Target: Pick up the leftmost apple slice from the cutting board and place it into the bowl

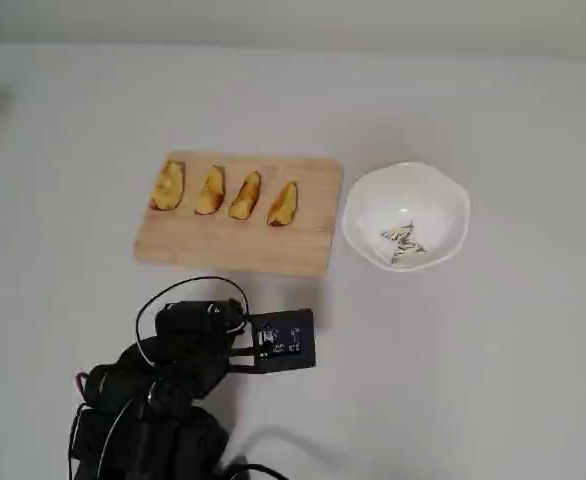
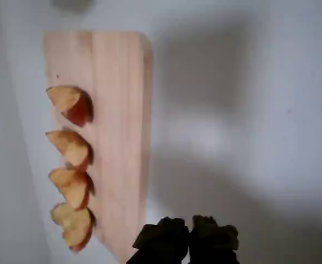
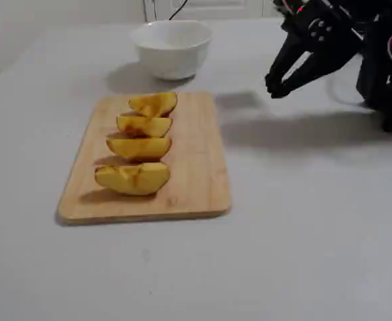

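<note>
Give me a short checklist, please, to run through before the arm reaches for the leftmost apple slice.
1. Leftmost slice lies on the board, apart from the next slice: ok.
2. Gripper is empty, jaws shut in the wrist view: ok.
3. Jaws opened for the grasp: not ok.
4. Gripper over the slice: not ok, it hangs off the board's near side in the overhead view.
5. Bowl empty, beside the board: ok.

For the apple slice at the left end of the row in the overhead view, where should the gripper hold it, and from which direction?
Probably best from above, fingers across the short width of the leftmost apple slice at its middle. It lies flat on the cutting board, long axis across the row, next slice close beside it. The gripper appears shut, so open it first.
</note>
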Available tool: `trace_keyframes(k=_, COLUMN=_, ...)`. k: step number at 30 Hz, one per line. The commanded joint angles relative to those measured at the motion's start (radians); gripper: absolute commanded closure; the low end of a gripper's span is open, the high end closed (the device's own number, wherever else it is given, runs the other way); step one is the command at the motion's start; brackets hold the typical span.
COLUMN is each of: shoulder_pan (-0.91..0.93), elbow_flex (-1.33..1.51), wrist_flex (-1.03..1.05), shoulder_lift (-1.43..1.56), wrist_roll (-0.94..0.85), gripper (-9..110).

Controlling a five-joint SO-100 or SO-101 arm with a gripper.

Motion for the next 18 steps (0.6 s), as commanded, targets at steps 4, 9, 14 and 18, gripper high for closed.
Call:
trace_keyframes(k=4, shoulder_pan=-0.014, elbow_flex=0.000, wrist_flex=-0.018, shoulder_lift=0.011, wrist_roll=-0.018, gripper=101)
trace_keyframes(k=9, shoulder_pan=-0.020, elbow_flex=0.000, wrist_flex=-0.018, shoulder_lift=0.011, wrist_roll=-0.025, gripper=101)
trace_keyframes(k=14, shoulder_pan=-0.023, elbow_flex=0.000, wrist_flex=-0.018, shoulder_lift=0.011, wrist_roll=-0.028, gripper=101)
trace_keyframes(k=18, shoulder_pan=-0.023, elbow_flex=0.000, wrist_flex=-0.018, shoulder_lift=0.011, wrist_roll=-0.028, gripper=101)
